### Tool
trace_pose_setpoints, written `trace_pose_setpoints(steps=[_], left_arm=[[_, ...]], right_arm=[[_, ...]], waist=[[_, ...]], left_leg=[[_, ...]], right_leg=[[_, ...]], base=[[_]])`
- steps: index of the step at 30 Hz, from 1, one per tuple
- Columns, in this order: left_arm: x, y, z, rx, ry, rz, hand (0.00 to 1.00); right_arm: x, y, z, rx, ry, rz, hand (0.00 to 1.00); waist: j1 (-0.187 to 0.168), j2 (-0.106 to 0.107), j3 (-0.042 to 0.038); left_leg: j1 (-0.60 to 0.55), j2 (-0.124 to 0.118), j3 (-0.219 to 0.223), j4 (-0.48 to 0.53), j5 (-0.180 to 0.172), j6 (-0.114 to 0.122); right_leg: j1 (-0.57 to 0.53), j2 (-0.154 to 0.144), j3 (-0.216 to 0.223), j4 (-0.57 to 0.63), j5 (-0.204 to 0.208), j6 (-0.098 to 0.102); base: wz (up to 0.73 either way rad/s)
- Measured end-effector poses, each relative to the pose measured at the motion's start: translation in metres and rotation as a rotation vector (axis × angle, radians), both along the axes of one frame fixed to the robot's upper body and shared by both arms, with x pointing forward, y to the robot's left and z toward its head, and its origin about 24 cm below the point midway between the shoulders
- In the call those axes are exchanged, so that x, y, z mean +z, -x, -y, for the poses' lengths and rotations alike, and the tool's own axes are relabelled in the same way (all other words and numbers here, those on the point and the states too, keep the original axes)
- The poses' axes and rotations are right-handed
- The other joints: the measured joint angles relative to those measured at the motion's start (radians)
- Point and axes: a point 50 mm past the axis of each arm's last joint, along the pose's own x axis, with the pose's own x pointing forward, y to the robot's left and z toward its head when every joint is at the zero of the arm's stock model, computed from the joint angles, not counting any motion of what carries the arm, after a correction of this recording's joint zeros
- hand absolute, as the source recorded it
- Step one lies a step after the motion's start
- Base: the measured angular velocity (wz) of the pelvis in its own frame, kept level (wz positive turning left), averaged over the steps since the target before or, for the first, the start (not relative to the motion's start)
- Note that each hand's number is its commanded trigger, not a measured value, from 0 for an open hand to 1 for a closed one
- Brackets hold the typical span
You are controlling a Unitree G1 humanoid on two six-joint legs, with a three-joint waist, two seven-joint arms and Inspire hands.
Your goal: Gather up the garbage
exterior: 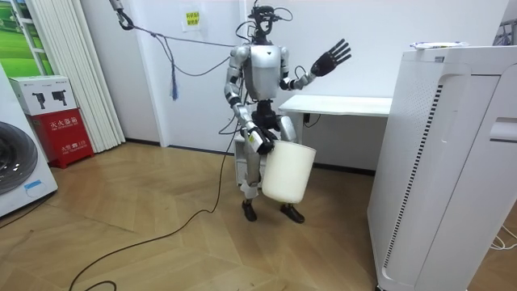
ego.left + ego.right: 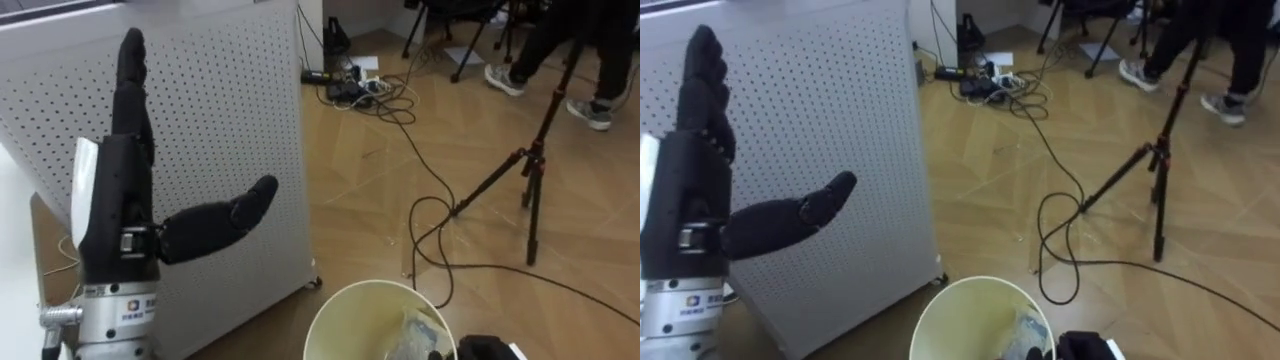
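I judge this as the stretch between pick-ups: I stand on the wooden floor (image 2: 480,130) with a white table (image 1: 339,103) behind me; my left hand (image 2: 115,210) is raised in front of a perforated white panel (image 2: 230,130), fingers straight up, thumb out to the side, holding nothing; my right hand (image 2: 485,348) sits at the rim of the white bin (image 2: 350,310), and since the bin hangs tilted and clear of the floor from it in the room view, I take it as closed on the rim, though its fingers barely show. The garbage (image 2: 420,330), a crumpled pale wrapper, lies at the bottom of the bin.

The next move, as I read it, calls for spotting another scrap, bringing the left hand down and bending to it while the bin stays level enough to keep the wrapper in.

The bin is round, smooth, rigid plastic with a creamy inside; the wrapper looks thin, glossy and creased; the panel is flat, hard sheet pierced with even rows of holes; black cables (image 2: 420,230) loop limply over the floor near a slim metal tripod (image 2: 530,170).
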Motion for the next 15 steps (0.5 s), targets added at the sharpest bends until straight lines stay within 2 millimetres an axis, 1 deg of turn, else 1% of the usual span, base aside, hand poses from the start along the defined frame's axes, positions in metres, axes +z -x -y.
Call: trace_pose_setpoints(steps=[1,2,3,4,5,6,7,8,9,10,11,12,13,14,15], left_arm=[[-0.002,0.001,0.0,0.002,-0.007,-0.006,0.0],[-0.002,0.002,0.0,0.003,-0.009,-0.011,0.0],[-0.004,0.003,-0.001,0.009,-0.01,-0.02,0.0],[-0.006,0.003,-0.002,0.013,-0.008,-0.025,0.0],[-0.006,0.003,-0.002,0.012,-0.009,-0.025,0.0],[-0.006,0.003,-0.002,0.011,-0.011,-0.024,0.0],[-0.006,0.003,-0.002,0.009,-0.017,-0.025,0.0],[-0.006,0.003,-0.002,0.007,-0.019,-0.027,0.0],[-0.006,0.003,-0.001,0.001,-0.024,-0.027,0.0],[-0.005,0.003,-0.001,-0.003,-0.023,-0.026,0.0],[-0.006,0.003,-0.001,-0.004,-0.025,-0.027,0.0],[-0.005,0.002,-0.001,-0.007,-0.028,-0.024,0.0],[-0.002,0.001,0.0,-0.009,-0.03,-0.013,0.0],[0.0,-0.001,0.001,-0.012,-0.033,-0.003,0.0],[0.001,-0.002,0.001,-0.013,-0.037,0.004,0.0]], right_arm=[[-0.002,0.004,0.002,-0.002,-0.002,-0.012,1.0],[-0.003,0.005,0.002,-0.004,-0.006,-0.019,1.0],[-0.005,0.007,0.001,-0.007,-0.021,-0.029,1.0],[-0.006,0.007,0.0,-0.008,-0.026,-0.031,1.0],[-0.006,0.008,-0.002,-0.003,-0.028,-0.033,1.0],[-0.006,0.008,-0.003,0.003,-0.029,-0.035,1.0],[-0.007,0.008,-0.006,0.018,-0.033,-0.039,1.0],[-0.007,0.008,-0.007,0.023,-0.035,-0.04,1.0],[-0.007,0.007,-0.008,0.027,-0.039,-0.038,1.0],[-0.006,0.006,-0.007,0.029,-0.039,-0.034,1.0],[-0.006,0.006,-0.007,0.029,-0.039,-0.032,1.0],[-0.006,0.006,-0.008,0.031,-0.039,-0.029,1.0],[-0.006,0.006,-0.01,0.036,-0.041,-0.029,1.0],[-0.006,0.005,-0.012,0.04,-0.042,-0.029,1.0],[-0.006,0.005,-0.012,0.041,-0.041,-0.028,1.0]], waist=[[0.001,-0.004,-0.0021],[0.005,-0.004,-0.0023],[0.006,-0.007,-0.0013],[0.012,-0.007,-0.0009],[0.022,-0.007,-0.0003],[0.025,-0.007,-0.0001],[0.022,-0.01,0.001],[0.024,-0.013,0.002],[0.024,-0.022,0.0058],[0.024,-0.028,0.006],[0.023,-0.028,0.0052],[0.024,-0.028,0.0053],[0.027,-0.04,0.0089],[0.027,-0.043,0.0106],[0.027,-0.043,0.0111]], left_leg=[[0.001,-0.011,0.007,0.002,0.023,0.024],[0.001,-0.016,0.007,0.007,0.019,0.049],[0.0,-0.024,0.008,0.022,0.018,0.058],[-0.001,-0.031,0.01,0.032,0.007,0.064],[-0.006,-0.03,0.013,0.058,-0.019,0.063],[-0.008,-0.03,0.012,0.076,-0.034,0.062],[-0.005,-0.034,0.009,0.108,-0.071,0.061],[0.0,-0.043,0.007,0.117,-0.086,0.063],[0.007,-0.054,0.009,0.136,-0.116,0.066],[0.004,-0.069,0.01,0.164,-0.145,0.073],[0.003,-0.078,0.009,0.177,-0.161,0.08],[0.007,-0.086,0.018,0.195,-0.181,0.09],[0.021,-0.103,0.034,0.206,-0.199,0.097],[0.04,-0.118,0.043,0.224,-0.219,0.105],[0.05,-0.119,0.05,0.229,-0.233,0.11]], right_leg=[[0.009,-0.011,-0.007,-0.01,-0.007,0.013],[0.017,-0.013,-0.01,-0.021,-0.006,0.017],[0.033,-0.017,-0.013,-0.045,-0.002,0.026],[0.043,-0.025,-0.015,-0.059,-0.001,0.029],[0.055,-0.029,-0.015,-0.066,-0.006,0.033],[0.062,-0.031,-0.016,-0.066,-0.012,0.035],[0.082,-0.045,-0.023,-0.061,-0.032,0.037],[0.091,-0.051,-0.024,-0.056,-0.041,0.041],[0.1,-0.069,-0.026,-0.03,-0.067,0.051],[0.098,-0.089,-0.022,0.008,-0.09,0.061],[0.098,-0.098,-0.023,0.038,-0.097,0.069],[0.069,-0.119,-0.018,0.133,-0.098,0.072],[0.018,-0.152,0.005,0.264,-0.084,0.072],[-0.018,-0.186,0.006,0.376,-0.049,0.066],[-0.033,-0.195,0.009,0.422,-0.022,0.062]], base=[[0.19],[0.17],[0.13],[0.07],[0.0],[0.0],[0.06],[0.09],[0.1],[0.11],[0.13],[0.09],[0.16],[0.13],[0.1]])
